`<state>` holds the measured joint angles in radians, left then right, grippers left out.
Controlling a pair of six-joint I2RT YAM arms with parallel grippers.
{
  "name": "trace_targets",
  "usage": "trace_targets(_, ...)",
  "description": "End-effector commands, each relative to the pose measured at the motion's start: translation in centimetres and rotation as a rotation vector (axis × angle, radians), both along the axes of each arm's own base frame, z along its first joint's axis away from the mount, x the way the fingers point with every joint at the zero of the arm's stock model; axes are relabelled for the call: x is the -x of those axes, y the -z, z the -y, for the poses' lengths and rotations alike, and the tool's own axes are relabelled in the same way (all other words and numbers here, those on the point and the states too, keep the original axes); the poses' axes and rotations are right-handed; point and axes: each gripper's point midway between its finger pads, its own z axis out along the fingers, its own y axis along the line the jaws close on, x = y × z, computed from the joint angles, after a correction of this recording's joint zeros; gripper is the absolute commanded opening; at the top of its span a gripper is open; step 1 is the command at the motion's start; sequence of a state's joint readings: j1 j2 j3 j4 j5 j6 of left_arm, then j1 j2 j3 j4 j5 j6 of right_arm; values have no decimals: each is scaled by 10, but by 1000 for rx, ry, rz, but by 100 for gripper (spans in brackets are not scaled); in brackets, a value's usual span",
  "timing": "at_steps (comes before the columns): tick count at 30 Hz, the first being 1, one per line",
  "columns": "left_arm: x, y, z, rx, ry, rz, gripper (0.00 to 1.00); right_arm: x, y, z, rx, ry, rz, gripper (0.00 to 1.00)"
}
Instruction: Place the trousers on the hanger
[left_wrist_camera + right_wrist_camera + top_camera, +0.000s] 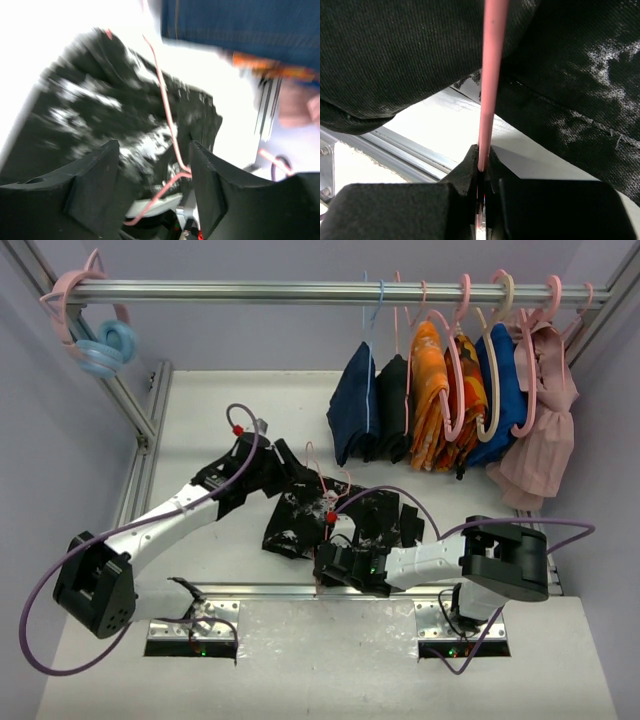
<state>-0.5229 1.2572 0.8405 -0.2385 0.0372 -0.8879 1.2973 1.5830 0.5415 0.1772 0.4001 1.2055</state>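
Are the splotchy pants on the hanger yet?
Not yet. The right gripper is shut on the thin pink hanger, whose wire runs over the trousers. They lie bunched on the table. The left gripper hovers open over them. Draping them neatly is left.

Robotics lab cell: aluminium-profile frame [118,390], garment rail [250,290], plain lilac walls [250,340].

Pale lavender walls [250,335] surround a white table [215,410] under a silver aluminium rail [290,290].
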Motion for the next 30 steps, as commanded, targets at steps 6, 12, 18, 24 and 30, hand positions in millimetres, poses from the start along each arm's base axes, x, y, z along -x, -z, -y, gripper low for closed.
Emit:
trace_targets(6,32,54,-51,-130,6,-7,0,5,16,30,139,4,-29,0)
trace_targets(12,75,73,4,117,322,1,0,9,3,21,144,0,-33,0)
trace_targets(18,110,49,64,325,582,48,0,17,-6,9,126,-31,-26,0)
trace_targets(24,118,35,106,394,660,79,0,20,-6,29,137,-27,-22,0)
trace_targets(30,111,43,116,425,638,74,0,29,-7,40,100,-114,-11,0)
